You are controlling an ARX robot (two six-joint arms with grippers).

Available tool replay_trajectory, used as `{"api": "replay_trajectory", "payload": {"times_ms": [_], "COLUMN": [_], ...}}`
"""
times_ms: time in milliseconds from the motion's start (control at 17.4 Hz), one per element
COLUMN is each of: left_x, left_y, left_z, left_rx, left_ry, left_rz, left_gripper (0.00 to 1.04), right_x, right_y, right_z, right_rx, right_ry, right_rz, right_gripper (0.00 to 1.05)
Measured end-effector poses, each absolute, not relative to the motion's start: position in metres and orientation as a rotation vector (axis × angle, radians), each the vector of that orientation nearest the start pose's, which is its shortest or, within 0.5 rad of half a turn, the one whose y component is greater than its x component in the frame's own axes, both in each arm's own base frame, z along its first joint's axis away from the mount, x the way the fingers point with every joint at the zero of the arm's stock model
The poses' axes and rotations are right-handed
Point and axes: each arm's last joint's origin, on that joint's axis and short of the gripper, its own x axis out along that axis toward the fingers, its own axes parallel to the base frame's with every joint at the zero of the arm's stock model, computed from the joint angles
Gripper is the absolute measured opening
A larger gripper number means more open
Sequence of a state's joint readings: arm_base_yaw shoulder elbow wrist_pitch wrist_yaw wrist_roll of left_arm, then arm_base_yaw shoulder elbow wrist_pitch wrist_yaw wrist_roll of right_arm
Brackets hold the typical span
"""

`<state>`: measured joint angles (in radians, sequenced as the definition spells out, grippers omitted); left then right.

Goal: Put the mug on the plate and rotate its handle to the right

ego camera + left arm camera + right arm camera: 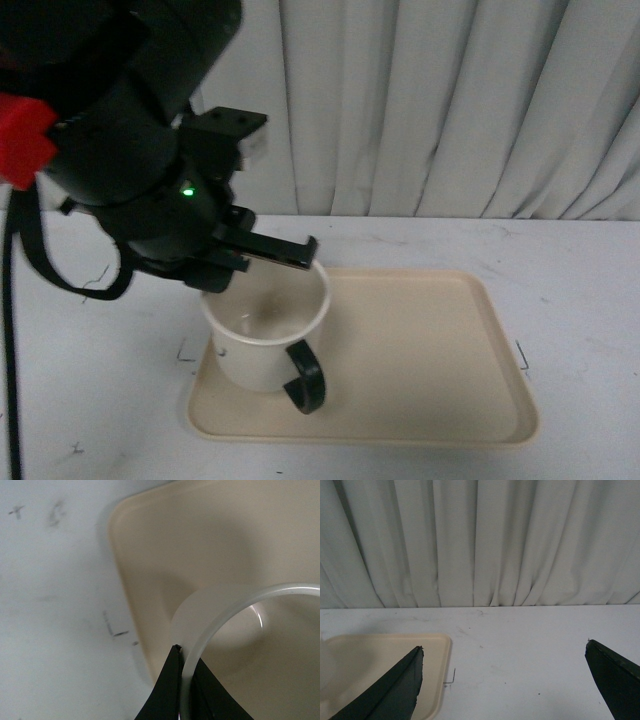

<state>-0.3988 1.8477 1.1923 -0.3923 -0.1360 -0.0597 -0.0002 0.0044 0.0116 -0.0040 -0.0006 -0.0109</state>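
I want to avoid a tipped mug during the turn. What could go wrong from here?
1. The left gripper pinches the mug by one side of its thin rim only, so twisting could tilt it or let it slip.
2. The mug is still being carried over the plate, near its left rim; a sideways nudge could land its base onto that raised edge.
3. The handle points toward the robot, so a small turn falls short.
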Motion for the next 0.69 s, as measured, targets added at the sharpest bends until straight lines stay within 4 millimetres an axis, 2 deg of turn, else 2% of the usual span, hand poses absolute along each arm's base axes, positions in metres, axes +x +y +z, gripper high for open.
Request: {"api": "replay_trajectory", "payload": {"times_ms": [172,402,460,575,690], "left_x": [0.359,0.372,0.375,0.374,0.374], "left_y": [-0.172,-0.191,-0.197,-0.202,-0.203], "left_z": [0.16,0.15,0.141,0.141,0.141], "left_rx": [0.267,0.285,0.291,0.287,0.282], "left_ry": [1.045,1.084,1.111,1.116,1.119], "left_rz": [-0.273,-0.305,-0.319,-0.338,-0.351], "left_gripper": [0.03,0.03,0.03,0.03,0.2], "right_x": [0.097,0.097,0.097,0.097,0.097], "right_y": [0.0,0.0,0.0,0.0,0.0], "right_z": [0.167,0.167,0.167,0.167,0.167], "right_rx": [-0.011,-0.011,-0.011,-0.011,-0.011], "right_ry": [-0.003,-0.003,-0.004,-0.003,-0.004], "right_rz": [0.0,0.0,0.0,0.0,0.0], "right_gripper": [0.98,0.98,0.98,0.98,0.98]}}
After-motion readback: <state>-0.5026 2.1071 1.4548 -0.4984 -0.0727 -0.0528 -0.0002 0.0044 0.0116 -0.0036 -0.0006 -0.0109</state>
